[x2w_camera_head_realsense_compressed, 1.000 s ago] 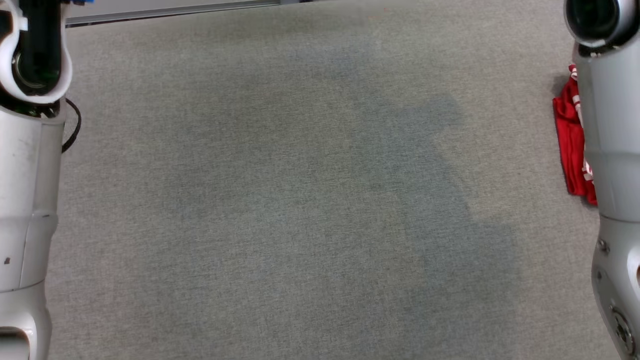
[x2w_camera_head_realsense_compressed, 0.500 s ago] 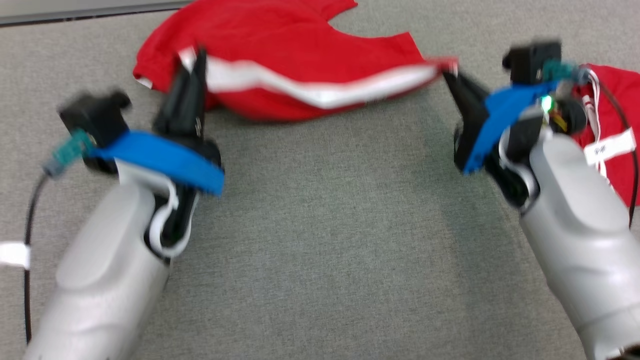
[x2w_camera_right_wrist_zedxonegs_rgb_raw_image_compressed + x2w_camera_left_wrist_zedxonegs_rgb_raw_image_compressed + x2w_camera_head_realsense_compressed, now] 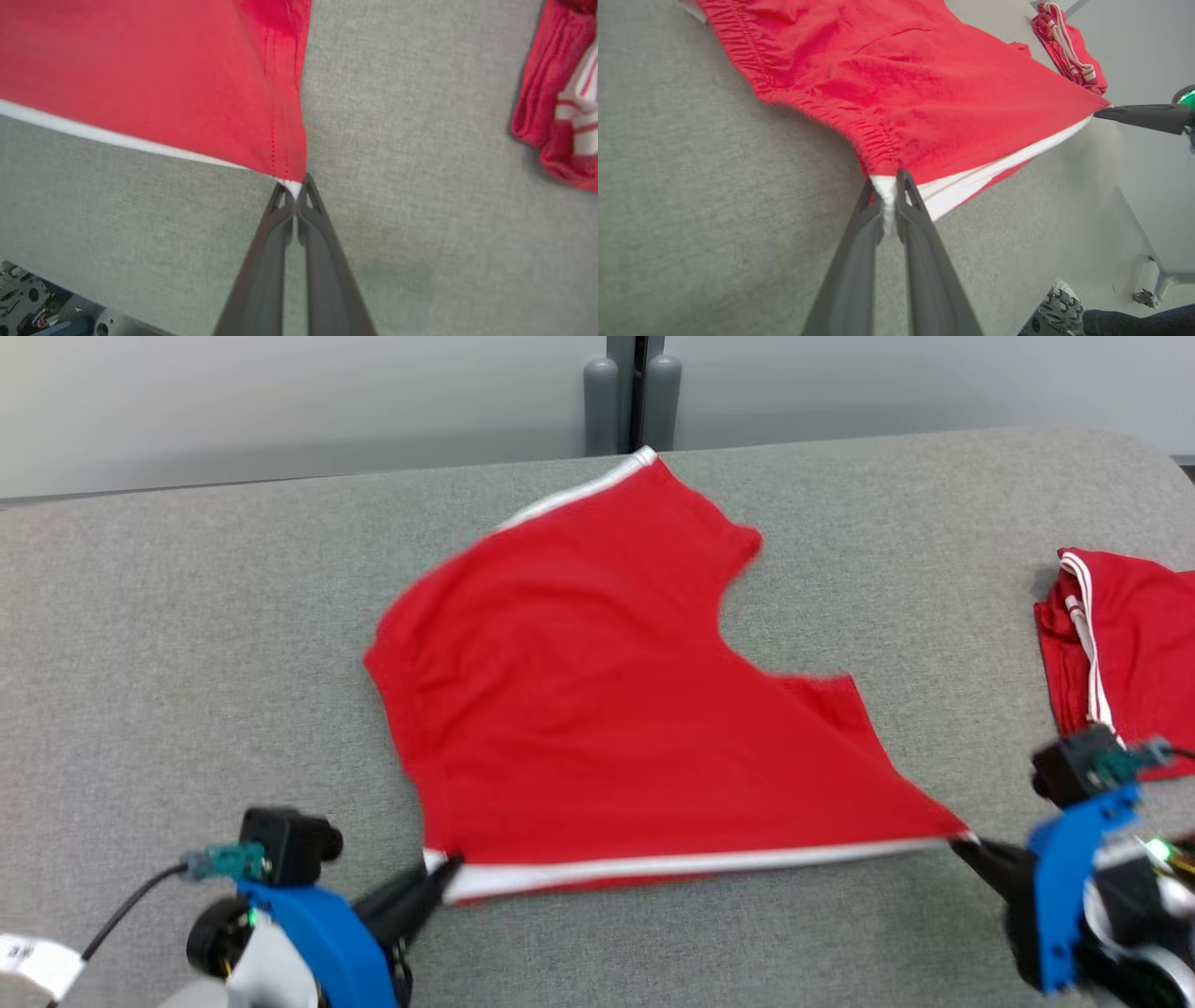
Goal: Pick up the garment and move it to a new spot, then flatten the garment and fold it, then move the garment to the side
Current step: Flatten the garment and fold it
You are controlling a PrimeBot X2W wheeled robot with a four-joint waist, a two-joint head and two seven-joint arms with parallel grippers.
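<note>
The red garment (image 3: pixel 597 709), a pair of shorts with a white side stripe, is spread over the middle of the head view on the grey fabric surface (image 3: pixel 187 644). Its striped edge is drawn taut along the lower part of the frame. The waistband end of that edge is pinched between the nearly closed fingers of the left gripper (image 3: pixel 446 873) at the lower left. The hem corner at the other end is clamped by the right gripper (image 3: pixel 963 846), pressed fully together, at the lower right. In both wrist views white cloth is seen nipped at the very fingertips.

The flattening step is judged to be in hand. It would be done well if both grips were held level and the edge kept in tension while it is lowered, so that the faint rumples near the waistband are drawn out. Tension should be moderate, since only small bites of cloth are held and could slip.

A second red garment (image 3: pixel 1120 644) lies bunched at the right edge, near the right gripper, and should not be snagged. A shoe (image 3: pixel 1052 308) is seen at the lower right of the left wrist view.
</note>
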